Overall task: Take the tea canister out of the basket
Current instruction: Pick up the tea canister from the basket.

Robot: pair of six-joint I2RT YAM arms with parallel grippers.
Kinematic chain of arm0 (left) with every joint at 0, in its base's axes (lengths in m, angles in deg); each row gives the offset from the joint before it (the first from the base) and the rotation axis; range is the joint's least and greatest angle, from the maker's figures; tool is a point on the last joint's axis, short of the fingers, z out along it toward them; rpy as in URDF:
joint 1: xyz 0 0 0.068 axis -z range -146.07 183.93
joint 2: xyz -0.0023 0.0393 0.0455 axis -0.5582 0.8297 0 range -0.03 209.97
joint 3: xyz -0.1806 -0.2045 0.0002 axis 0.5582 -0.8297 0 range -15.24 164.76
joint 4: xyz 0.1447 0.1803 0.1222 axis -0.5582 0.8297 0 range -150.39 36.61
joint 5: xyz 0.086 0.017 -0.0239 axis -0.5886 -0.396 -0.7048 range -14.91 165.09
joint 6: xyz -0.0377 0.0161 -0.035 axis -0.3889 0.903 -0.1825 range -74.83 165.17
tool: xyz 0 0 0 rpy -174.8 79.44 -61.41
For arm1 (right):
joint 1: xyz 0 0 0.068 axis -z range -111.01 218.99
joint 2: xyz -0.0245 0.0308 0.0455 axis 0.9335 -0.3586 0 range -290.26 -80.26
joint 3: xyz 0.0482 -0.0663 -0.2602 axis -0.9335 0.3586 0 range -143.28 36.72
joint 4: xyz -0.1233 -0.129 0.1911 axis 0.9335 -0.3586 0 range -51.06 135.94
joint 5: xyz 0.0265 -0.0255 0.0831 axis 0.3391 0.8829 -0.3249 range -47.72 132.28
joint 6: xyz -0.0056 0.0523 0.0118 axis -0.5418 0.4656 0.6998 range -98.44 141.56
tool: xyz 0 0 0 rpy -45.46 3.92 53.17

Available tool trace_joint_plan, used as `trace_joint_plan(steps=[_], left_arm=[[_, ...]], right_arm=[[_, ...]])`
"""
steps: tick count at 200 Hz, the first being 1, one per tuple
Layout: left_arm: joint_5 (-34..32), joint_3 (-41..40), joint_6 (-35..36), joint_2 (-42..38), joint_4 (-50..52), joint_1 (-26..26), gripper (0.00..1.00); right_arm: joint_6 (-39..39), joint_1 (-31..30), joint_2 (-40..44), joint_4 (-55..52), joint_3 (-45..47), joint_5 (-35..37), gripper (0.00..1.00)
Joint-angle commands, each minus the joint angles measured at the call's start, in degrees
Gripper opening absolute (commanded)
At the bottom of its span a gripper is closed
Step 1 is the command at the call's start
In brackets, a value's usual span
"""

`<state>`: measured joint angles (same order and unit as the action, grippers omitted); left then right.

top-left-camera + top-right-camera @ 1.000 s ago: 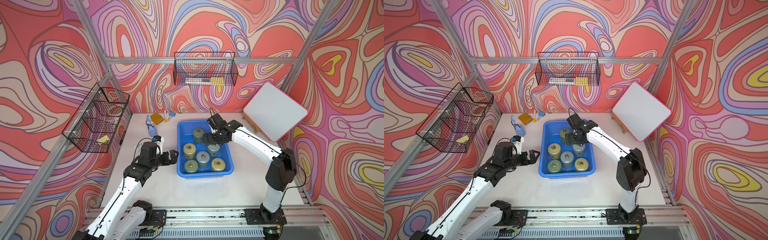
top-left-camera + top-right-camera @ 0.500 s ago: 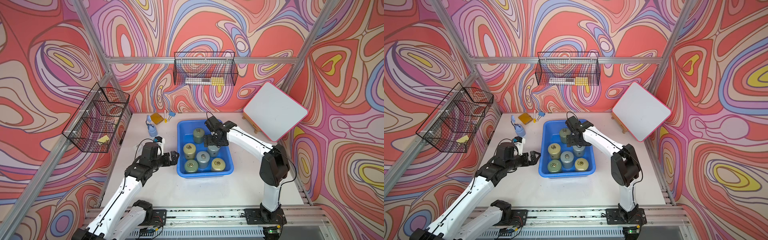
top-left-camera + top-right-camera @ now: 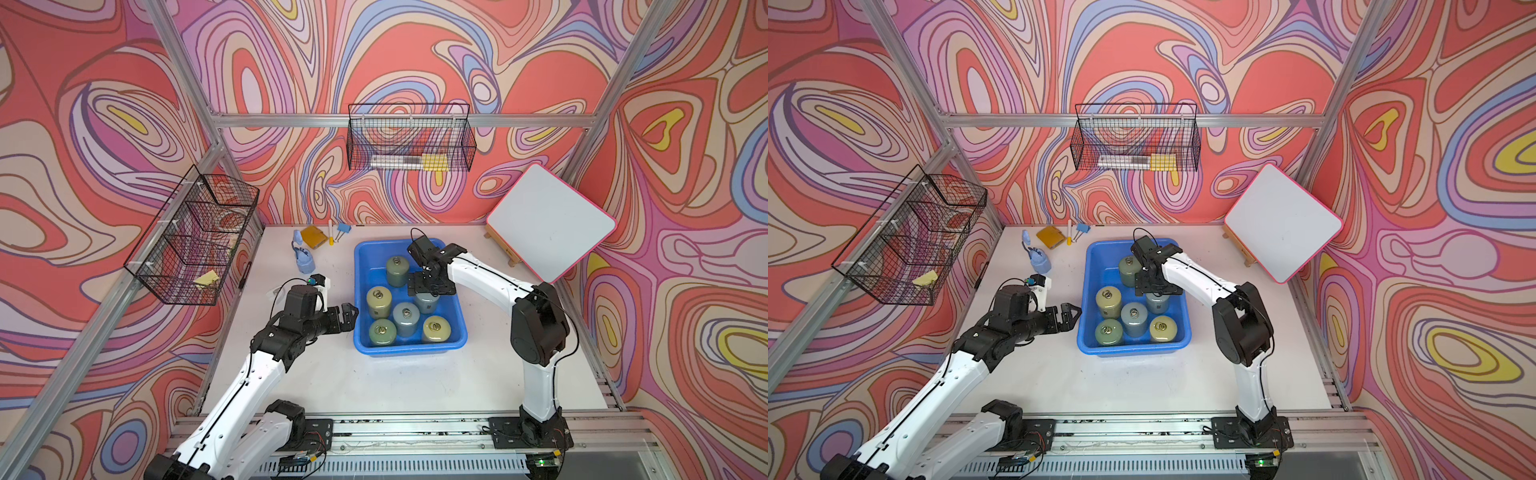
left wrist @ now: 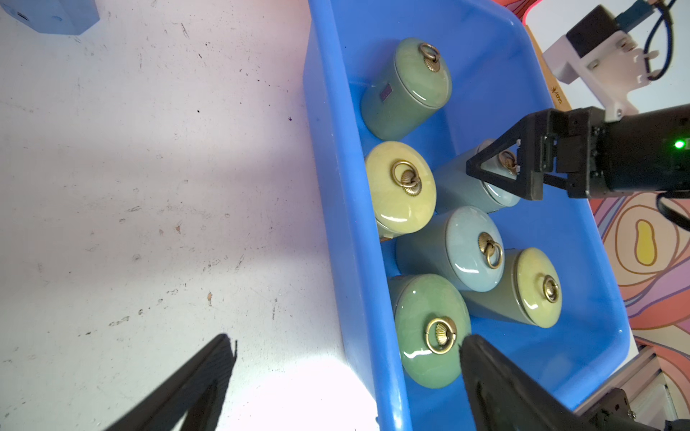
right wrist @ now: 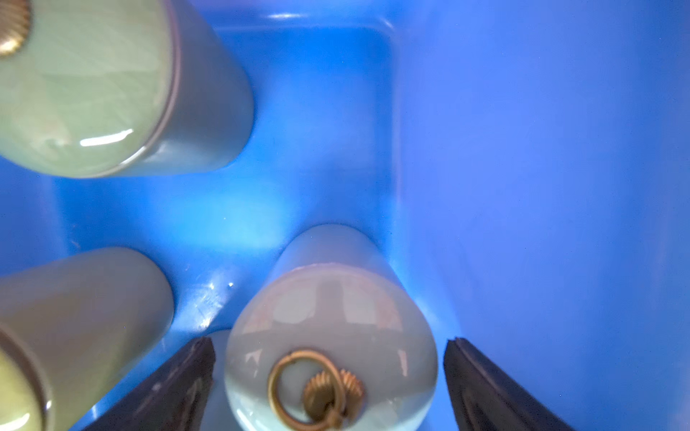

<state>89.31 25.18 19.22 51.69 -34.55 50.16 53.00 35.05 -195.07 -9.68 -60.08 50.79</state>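
Note:
The blue basket (image 3: 409,348) (image 3: 1133,348) stands mid-table and holds several lidded tea canisters with brass ring knobs. My right gripper (image 3: 430,286) (image 3: 1158,286) is open inside the basket, directly above a pale blue-grey canister (image 3: 427,303) (image 4: 459,186). In the right wrist view its fingers straddle that canister's lid (image 5: 328,317) with a gap on each side. My left gripper (image 3: 348,318) (image 4: 347,339) is open and empty at the basket's left wall (image 4: 336,186).
Other canisters stand close by: a green one (image 3: 397,270) behind, a yellow-lidded one (image 3: 378,300) and a blue-grey one (image 3: 405,318) beside. A tilted whiteboard (image 3: 548,224) stands at the back right. A blue bottle (image 3: 303,257), a yellow pad (image 3: 313,237) and markers lie at the back left. Wire baskets hang on the walls.
The right gripper has come down inside the basket, over the blue-grey canister. The left arm has barely moved.

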Motion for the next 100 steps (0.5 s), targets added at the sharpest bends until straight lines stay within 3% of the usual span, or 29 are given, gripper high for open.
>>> trace_joint_plan(steps=[1, 100], left_arm=[[0.24, -0.26, 0.66, 0.48, 1.23, 0.48, 0.99], [0.68, -0.26, 0.71, 1.69, 0.65, 0.48, 0.99]], right_arm=[[0.82, 0.79, -1.49, 0.67, -0.06, -0.19, 0.98], [0.11, 0.97, -4.30, 0.43, -0.83, -0.96, 0.91]])
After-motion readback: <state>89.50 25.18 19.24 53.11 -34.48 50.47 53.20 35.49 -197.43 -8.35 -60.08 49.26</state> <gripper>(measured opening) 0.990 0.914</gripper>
